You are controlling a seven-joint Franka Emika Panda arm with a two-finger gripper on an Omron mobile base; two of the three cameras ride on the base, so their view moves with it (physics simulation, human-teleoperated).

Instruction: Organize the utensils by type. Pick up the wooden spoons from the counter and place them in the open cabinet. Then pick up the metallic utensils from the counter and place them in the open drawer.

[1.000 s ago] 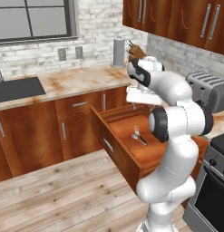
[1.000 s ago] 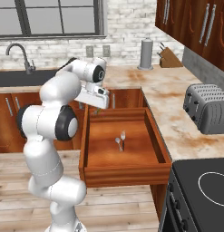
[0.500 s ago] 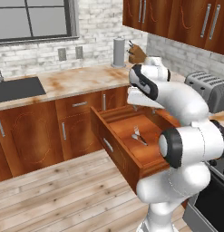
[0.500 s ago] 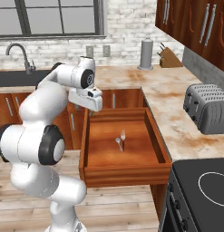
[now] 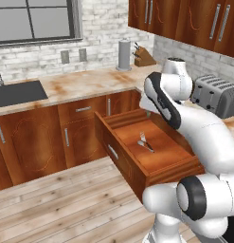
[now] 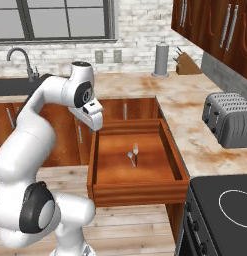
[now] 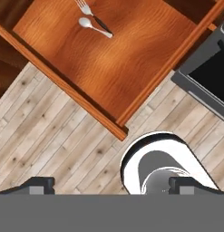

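- Hand view looks down on the pulled-out drawer point(image 7: 109, 59), its front panel edge running diagonally, plank floor point(image 7: 50, 136) open below it and the dark stove point(image 7: 208, 81) at the right.
- The counter point(image 6: 180, 100) wraps round the corner; a toaster point(image 6: 232, 117) sits near its edge by the stove, a grey canister point(image 6: 161, 60) and knife block point(image 6: 186, 65) by the back wall.
- The drawer point(image 6: 137, 160) holds the small silver spoon point(image 7: 93, 26) and the fork point(image 7: 93, 15), lying side by side, handles touching.
- The gripper point(image 7: 111, 185) hangs over the floor, empty, jaws spread wide.
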